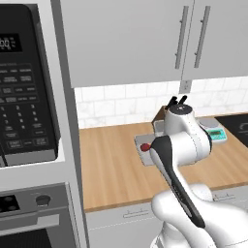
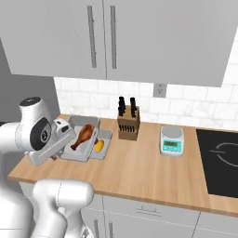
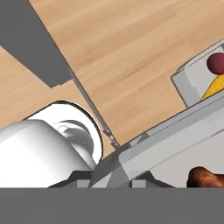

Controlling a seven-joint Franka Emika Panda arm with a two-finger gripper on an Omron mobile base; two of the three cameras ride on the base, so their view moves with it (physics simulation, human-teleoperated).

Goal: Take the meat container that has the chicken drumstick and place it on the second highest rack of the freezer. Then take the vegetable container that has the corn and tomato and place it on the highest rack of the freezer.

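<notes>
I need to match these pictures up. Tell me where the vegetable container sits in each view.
Left base view: vegetable container at centre, partly behind the arm, tomato inside.
Right base view: left of centre, corn inside.
Hand view: right edge, upper half, tomato and corn inside.
Shared landmark: the wooden counter beneath it.

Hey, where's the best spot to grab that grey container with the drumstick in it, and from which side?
Grip the meat container by its thin raised rim on the edge nearest the robot, coming from the counter's front. The drumstick fills the middle, and the vegetable container sits against its far-right side. The gripper looks already closed on that rim.
</notes>
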